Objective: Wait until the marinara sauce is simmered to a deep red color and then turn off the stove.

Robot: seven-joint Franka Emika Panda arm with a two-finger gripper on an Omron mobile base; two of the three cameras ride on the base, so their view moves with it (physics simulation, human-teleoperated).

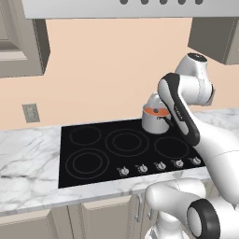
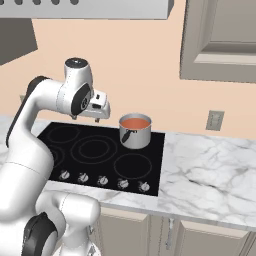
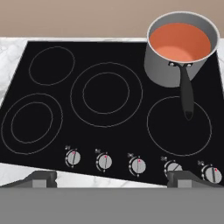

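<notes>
The stove (image 3: 109, 131) is a black glass cooktop with ring burners and a row of silver knobs (image 3: 138, 165) along its front. A small steel saucepan (image 3: 168, 70) stands on the back right burner, its black handle pointing toward the knobs. The marinara sauce (image 3: 179, 41) inside is a smooth orange-red; it also shows in the right base view as marinara sauce (image 2: 135, 122). My gripper (image 3: 113, 179) hangs open and holds nothing, above the stove's front edge and well clear of the pan. The knob second from the right (image 3: 173, 167) has its mark turned aside; the others point straight up.
White marble counter (image 2: 210, 165) runs on both sides of the stove. A wall outlet (image 2: 215, 120) sits right of the pan and another outlet (image 1: 31, 112) on the left. A range hood (image 1: 130, 7) and upper cabinets (image 2: 220, 40) hang overhead.
</notes>
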